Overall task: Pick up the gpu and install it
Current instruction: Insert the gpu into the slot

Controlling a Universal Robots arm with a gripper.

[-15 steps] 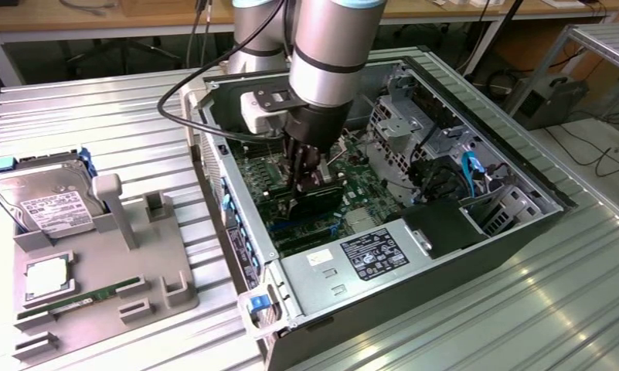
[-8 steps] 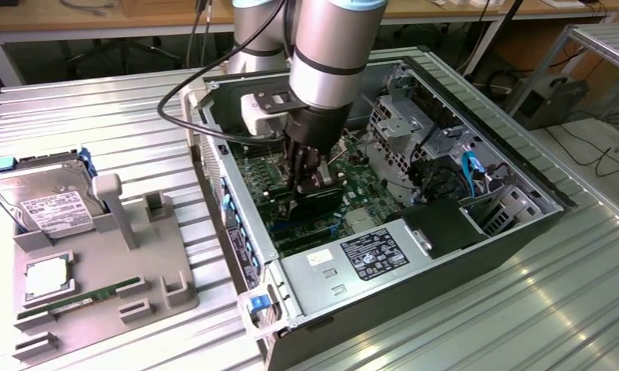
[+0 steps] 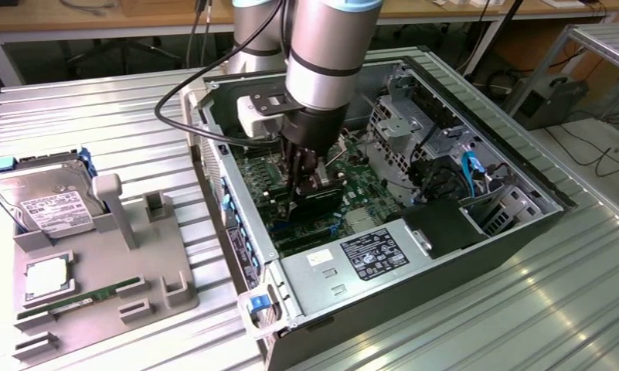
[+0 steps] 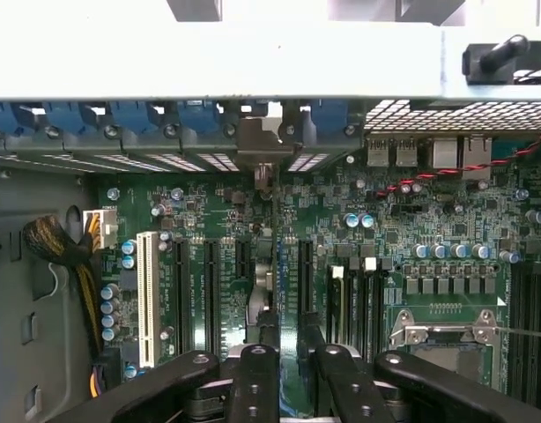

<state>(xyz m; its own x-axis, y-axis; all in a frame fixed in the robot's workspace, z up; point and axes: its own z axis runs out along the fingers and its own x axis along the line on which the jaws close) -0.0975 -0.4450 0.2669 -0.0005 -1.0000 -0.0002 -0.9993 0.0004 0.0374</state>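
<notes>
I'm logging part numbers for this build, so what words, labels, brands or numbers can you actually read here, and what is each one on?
None can be read.
Power supply label: print too small.
Second white sticker beside it: blurred.
Hard drive label: dark lines of print, illegible.
Motherboard markings: too fine to read.
Memory stick on the grey holder: no legible text.

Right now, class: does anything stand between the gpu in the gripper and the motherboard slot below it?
Nothing visible does. The gripper holds the gpu edge-on directly over the motherboard, bracket end at the case's rear wall. Whether it is already seated cannot be told.
</notes>
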